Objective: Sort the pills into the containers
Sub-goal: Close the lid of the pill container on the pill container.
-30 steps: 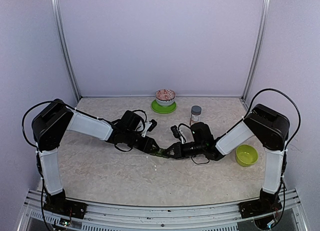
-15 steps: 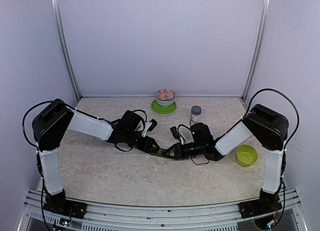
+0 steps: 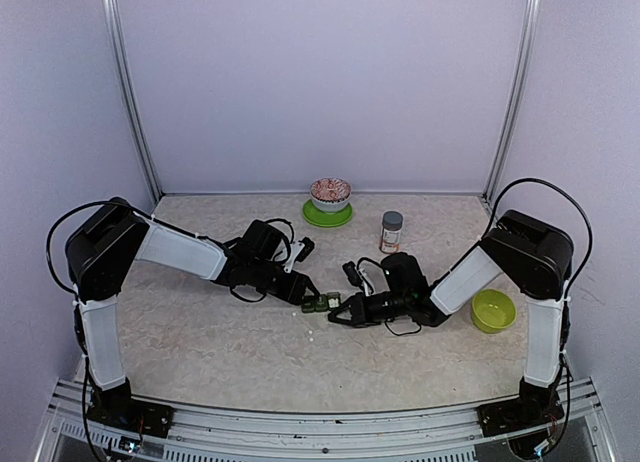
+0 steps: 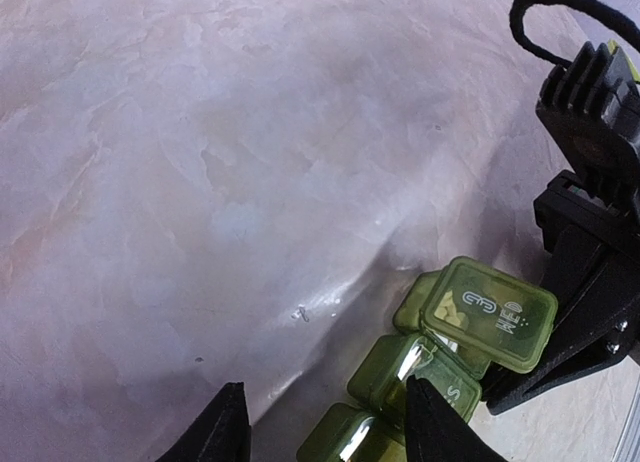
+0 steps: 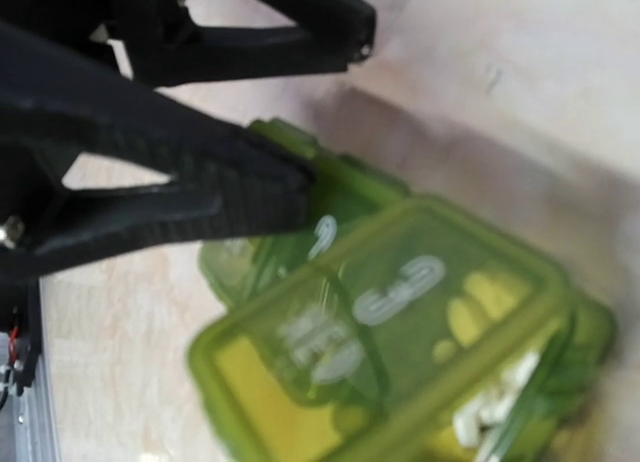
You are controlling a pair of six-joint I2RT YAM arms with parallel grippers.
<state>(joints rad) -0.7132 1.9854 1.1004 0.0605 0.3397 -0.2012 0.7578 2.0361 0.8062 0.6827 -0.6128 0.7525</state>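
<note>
1. Between the arms: containers (image 3: 321, 303) sat at left gripper (image 3: 306, 297). Its jaws were part open, one finger (image 4: 432, 427) on the strip and the other clear, so not clamped.
2. Right gripper (image 5: 300, 187) was fully closed and empty, tip just beside the raised lid (image 5: 400, 312).
3. Open end compartment held white pills (image 5: 490, 407).
4. Raised-lid lettering was clearly visible; the neighbouring lid (image 4: 451, 393) showed "S".

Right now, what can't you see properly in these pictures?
Pills: blurred in the right wrist view and too small from the top, so they can't be counted.
Container: its near end is cut off by the bottom edge of the left wrist view.
Lid: raised, it hides what lies under it in the left wrist view.
</note>
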